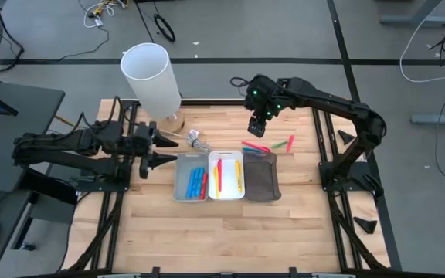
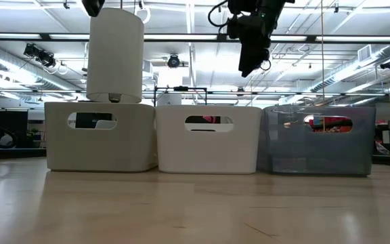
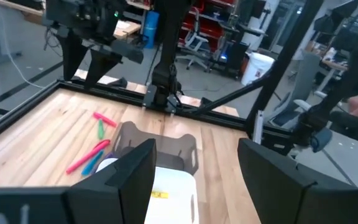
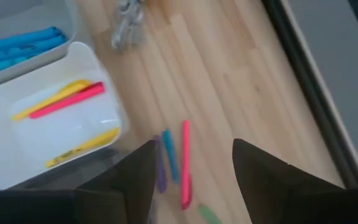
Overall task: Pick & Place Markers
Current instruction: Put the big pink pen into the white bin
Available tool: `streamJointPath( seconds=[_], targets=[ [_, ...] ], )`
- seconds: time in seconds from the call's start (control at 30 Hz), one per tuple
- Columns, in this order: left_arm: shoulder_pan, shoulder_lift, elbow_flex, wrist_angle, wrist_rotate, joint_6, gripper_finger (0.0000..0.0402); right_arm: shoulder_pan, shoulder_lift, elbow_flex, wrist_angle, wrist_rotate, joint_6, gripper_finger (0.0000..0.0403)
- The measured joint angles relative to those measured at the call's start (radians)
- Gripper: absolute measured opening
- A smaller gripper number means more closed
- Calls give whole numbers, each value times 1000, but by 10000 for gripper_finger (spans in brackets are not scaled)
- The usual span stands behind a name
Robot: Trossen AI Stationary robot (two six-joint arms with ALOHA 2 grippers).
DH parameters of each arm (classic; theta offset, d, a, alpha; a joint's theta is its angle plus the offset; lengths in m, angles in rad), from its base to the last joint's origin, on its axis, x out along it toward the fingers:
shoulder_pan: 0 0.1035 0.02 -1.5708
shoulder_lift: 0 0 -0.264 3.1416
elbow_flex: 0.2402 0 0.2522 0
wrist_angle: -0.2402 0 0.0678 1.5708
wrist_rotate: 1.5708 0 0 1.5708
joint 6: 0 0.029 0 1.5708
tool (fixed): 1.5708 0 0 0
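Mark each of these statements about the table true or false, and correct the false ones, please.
1. The right gripper hangs open above loose markers lying on the table. True.
2. The dark tray holds blue markers. False: it looks empty; the blue markers lie in the grey tray.
3. The white tray holds yellow markers. True.
4. The left gripper holds a marker. False: it is open and empty, beside the grey tray.

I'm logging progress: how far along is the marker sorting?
Partly done: blue markers lie in the left tray, yellow and pink ones in the white tray. The open right gripper hovers empty above the loose markers left on the table. The open left gripper waits.
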Motion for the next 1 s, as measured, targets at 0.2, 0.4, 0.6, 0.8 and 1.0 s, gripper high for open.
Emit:
streamJointPath(
  seconds=[0.2,0.4,0.6,0.8,1.0],
  targets=[
    [0,13,0,3,-25,-26,232,-30,27,0,-9,1,-31,208],
    [0,27,0,0,-25,-26,232,-44,100,0,-31,1,-31,208],
    [0,41,0,3,-25,-27,232,-46,196,0,-29,2,-8,208],
    [0,50,0,4,-25,-27,232,-45,294,0,-31,3,0,208],
    [0,52,0,2,-25,-27,232,-45,372,0,-32,2,-4,208]
  ],
)
